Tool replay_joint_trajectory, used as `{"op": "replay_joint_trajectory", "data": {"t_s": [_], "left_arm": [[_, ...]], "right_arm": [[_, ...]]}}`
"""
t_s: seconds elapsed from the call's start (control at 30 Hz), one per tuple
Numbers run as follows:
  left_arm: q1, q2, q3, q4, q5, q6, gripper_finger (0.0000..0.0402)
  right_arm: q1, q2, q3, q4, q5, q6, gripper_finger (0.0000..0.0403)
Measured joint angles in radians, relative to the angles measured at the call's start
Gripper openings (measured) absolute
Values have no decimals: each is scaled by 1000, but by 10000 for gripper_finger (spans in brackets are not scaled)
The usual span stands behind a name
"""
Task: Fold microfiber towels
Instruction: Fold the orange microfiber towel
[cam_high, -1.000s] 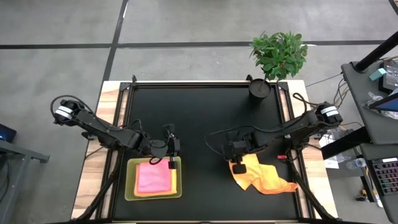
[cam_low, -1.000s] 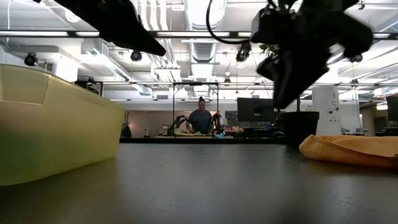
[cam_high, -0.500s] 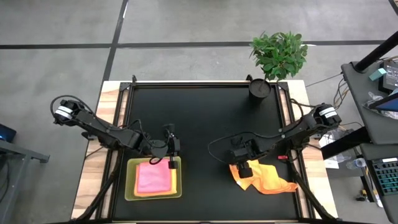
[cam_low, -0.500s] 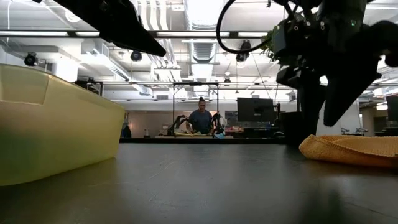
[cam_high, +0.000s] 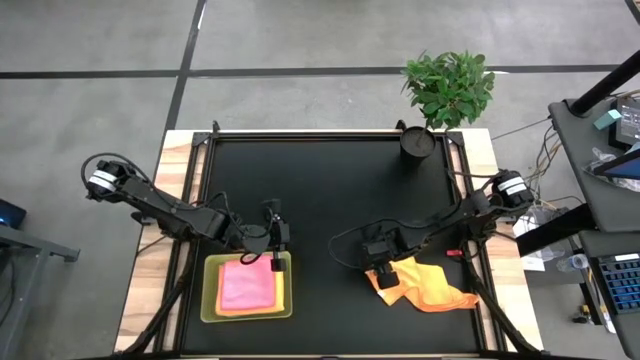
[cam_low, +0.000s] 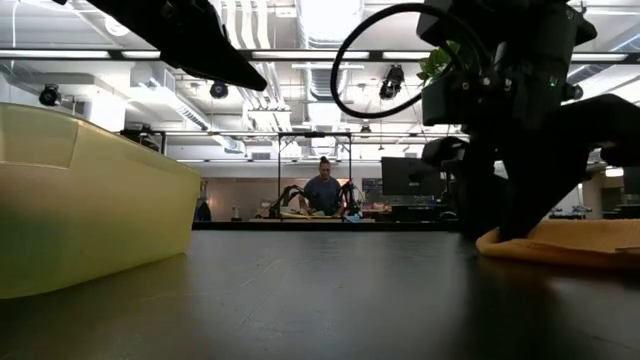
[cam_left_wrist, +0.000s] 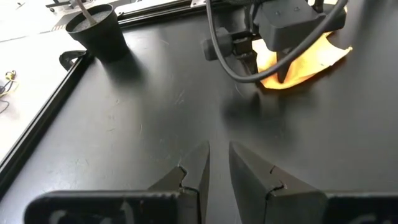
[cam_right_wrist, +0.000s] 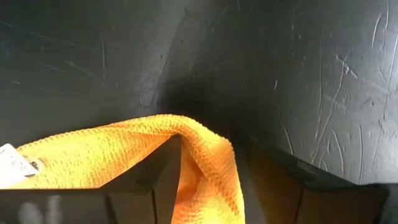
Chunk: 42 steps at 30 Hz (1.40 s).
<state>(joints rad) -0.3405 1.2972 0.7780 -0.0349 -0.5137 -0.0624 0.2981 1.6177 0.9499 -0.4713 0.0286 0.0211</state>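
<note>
An orange microfiber towel (cam_high: 432, 286) lies crumpled on the black mat at the near right, with a white tag (cam_right_wrist: 11, 164) showing. My right gripper (cam_high: 378, 270) points steeply down at the towel's left corner, open, and a raised fold (cam_right_wrist: 208, 155) runs between its fingers. A pink towel (cam_high: 245, 285) lies folded on a yellow one (cam_high: 283, 292) in the lime tray (cam_high: 208, 300). My left gripper (cam_left_wrist: 219, 152) hovers over the tray's far edge, its fingers almost together with nothing between them. My right gripper comes from above, slanting, and its open fingers (cam_right_wrist: 155, 177) stand on either side of the raised fold at the orange towel's left corner (cam_low: 495, 240). The towel lies slack on the mat. Whether the fingers touch the cloth I cannot tell.
A potted plant (cam_high: 447, 85) in a black pot (cam_high: 417, 142) stands at the far right corner. Bare black mat (cam_high: 320, 190) spreads across the middle and far side. The tray wall (cam_low: 90, 200) rises at the near left. A person (cam_low: 323, 190) sits far off in the room.
My right gripper has opened and sunk onto the orange towel's left corner, shifting slightly toward the table's near edge. The towel lies as before.
</note>
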Motion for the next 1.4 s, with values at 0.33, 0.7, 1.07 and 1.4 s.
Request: {"op": "replay_joint_trajectory", "data": {"t_s": [0.33,0.7,1.07,1.4], "left_arm": [[0,0,0,0,0,0,47],[0,0,0,0,0,0,47],[0,0,0,1,0,-2,47],[0,0,0,9,0,-10,47]], "right_arm": [[-16,4,-5,16,-20,-6,134],[-23,-21,41,50,79,-120,10],[-129,-108,50,508,229,-366,9],[-256,-27,30,1030,544,-194,9]]}}
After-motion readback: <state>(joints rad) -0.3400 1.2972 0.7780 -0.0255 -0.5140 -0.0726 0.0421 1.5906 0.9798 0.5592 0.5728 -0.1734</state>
